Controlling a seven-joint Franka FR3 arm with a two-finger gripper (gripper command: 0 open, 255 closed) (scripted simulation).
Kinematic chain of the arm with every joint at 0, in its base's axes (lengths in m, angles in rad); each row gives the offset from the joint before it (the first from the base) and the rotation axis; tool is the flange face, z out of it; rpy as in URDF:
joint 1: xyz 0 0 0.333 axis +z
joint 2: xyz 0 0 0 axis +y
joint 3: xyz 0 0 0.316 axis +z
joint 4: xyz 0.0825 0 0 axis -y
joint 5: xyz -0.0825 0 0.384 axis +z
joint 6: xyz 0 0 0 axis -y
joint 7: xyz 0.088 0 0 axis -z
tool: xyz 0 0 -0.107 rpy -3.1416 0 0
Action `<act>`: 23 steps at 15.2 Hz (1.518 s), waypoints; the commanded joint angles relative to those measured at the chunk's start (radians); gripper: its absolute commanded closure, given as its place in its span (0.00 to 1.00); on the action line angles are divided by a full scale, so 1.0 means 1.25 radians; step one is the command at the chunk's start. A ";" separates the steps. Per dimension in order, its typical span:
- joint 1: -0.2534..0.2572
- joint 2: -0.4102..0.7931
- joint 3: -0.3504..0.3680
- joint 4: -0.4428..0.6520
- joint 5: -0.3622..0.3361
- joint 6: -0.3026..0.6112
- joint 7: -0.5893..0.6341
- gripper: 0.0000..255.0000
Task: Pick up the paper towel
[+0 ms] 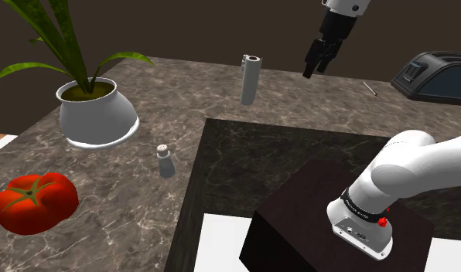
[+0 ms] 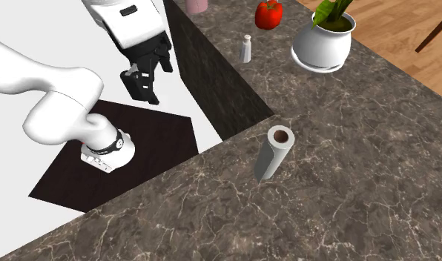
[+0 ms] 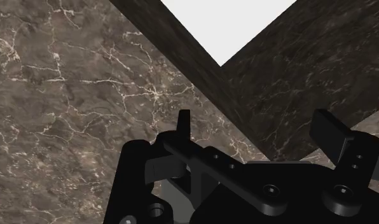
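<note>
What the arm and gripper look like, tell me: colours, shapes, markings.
The arm has smooth, rounded white links with dark bands at the joints. Its lowest link ends in a pale grey flange bearing a small red mark. The gripper is all black, with two flat, angular fingers and visible screw heads.

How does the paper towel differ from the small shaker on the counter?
The paper towel is taller, a straight tube with a dark hollow core; the shaker is short, its body narrowing to a cap. The paper towel stands by the inner corner of the counter; the shaker stands nearer the plant pot. Both are pale grey and stand on end.
</note>
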 commanded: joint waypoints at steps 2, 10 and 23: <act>0.001 0.030 -0.004 0.014 -0.007 0.016 -0.015 0.00; 0.013 0.274 -0.031 0.163 -0.047 0.110 -0.124 0.00; 0.026 0.689 -0.039 0.560 -0.082 0.134 -0.271 0.00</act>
